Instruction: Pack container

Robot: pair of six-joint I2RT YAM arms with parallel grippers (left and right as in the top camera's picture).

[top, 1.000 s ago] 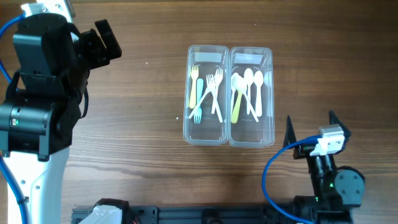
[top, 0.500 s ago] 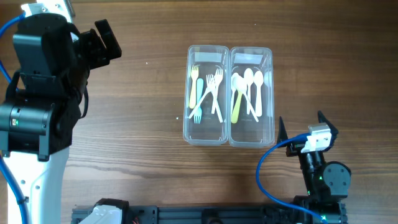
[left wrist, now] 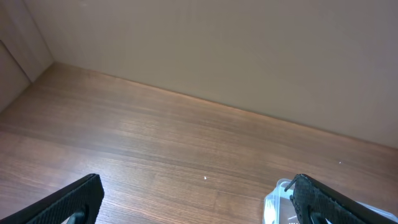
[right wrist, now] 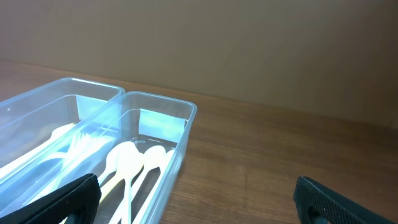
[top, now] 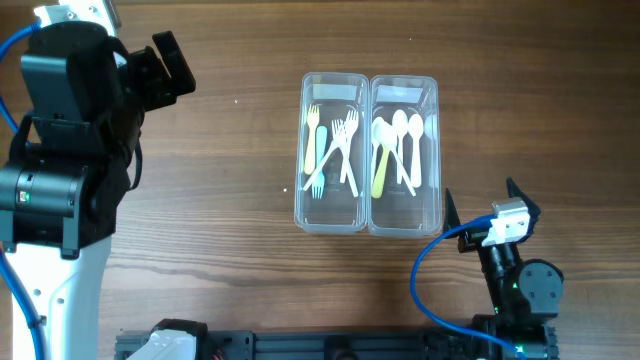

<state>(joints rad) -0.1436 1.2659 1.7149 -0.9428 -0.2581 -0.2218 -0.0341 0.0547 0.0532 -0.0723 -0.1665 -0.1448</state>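
Lying on the bench [top: 230, 200] just ahead and left of the wide-open, empty right hand [top: 478, 191], well apart from the equally wide left hand [top: 172, 68], the clear twin-trough container [top: 330, 222] looks light, thin-walled, slick and flexible, best pinched at its near rim.

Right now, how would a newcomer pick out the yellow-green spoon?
Find the clear two-trough container in the middle of the wooden table. Its right trough holds spoons, and the yellow-green spoon lies at their left edge. It is the only coloured one there; the other spoons are white.
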